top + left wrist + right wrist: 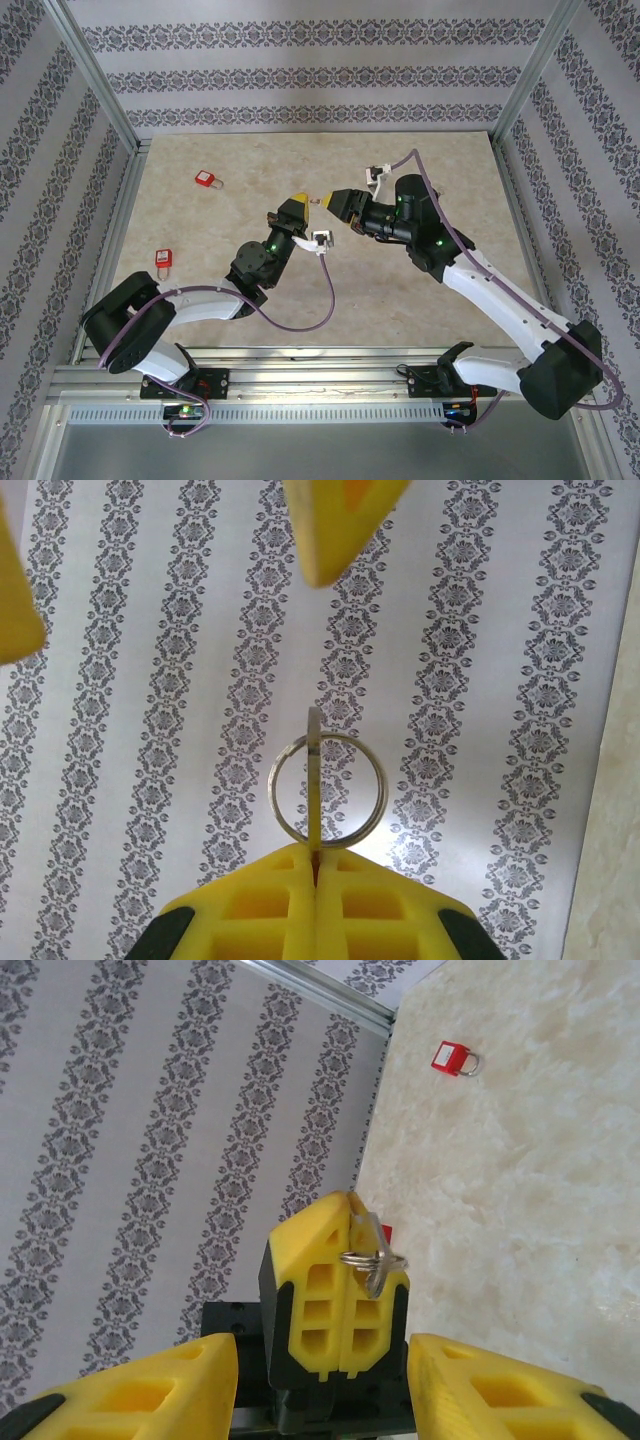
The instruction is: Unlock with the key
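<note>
My left gripper (297,210) is raised above the table and shut on a small silver key (314,742), which stands edge-on with its round key ring (375,780) hanging around it. In the left wrist view the closed yellow jaws of the left gripper (316,852) pinch the key's lower end. My right gripper (338,200) faces it from the right, open. In the right wrist view the right gripper (320,1400) has its fingers (135,1395) spread on either side of the left gripper (335,1290) and key (376,1260). Two red padlocks lie on the table, one at the far left (208,179), one nearer (163,259).
The marble-patterned table (400,290) is enclosed by patterned walls and aluminium posts (95,75). A white camera bracket (320,240) sits on the left arm's wrist. One red padlock (452,1058) lies far off near the wall in the right wrist view.
</note>
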`<action>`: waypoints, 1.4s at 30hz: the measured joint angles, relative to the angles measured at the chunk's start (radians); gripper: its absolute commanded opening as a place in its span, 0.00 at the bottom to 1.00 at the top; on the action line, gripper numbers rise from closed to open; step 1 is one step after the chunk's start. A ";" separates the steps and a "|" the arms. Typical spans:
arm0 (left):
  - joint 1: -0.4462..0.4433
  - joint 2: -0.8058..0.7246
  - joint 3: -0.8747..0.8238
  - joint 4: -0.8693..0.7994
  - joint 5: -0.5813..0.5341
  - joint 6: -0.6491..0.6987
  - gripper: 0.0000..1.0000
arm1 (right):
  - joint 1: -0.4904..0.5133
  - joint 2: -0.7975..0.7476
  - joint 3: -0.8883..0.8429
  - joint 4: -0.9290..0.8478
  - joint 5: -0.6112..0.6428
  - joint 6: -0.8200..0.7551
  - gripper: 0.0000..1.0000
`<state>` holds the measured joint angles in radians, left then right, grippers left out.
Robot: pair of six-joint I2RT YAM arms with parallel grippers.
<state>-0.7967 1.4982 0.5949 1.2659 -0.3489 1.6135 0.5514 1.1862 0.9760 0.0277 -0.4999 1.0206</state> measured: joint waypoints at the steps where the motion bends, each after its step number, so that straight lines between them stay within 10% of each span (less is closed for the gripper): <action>1: 0.000 0.001 0.000 0.000 0.000 0.005 0.00 | 0.000 0.007 0.000 0.002 -0.011 -0.008 0.49; 42: -0.022 0.029 0.000 0.029 0.000 0.036 0.00 | -0.026 0.163 0.055 0.028 -0.100 -0.054 0.13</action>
<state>-0.8185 1.5272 0.5949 1.2953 -0.3485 1.6493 0.5255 1.3495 1.0313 0.0559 -0.6003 0.9665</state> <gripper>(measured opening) 0.037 0.160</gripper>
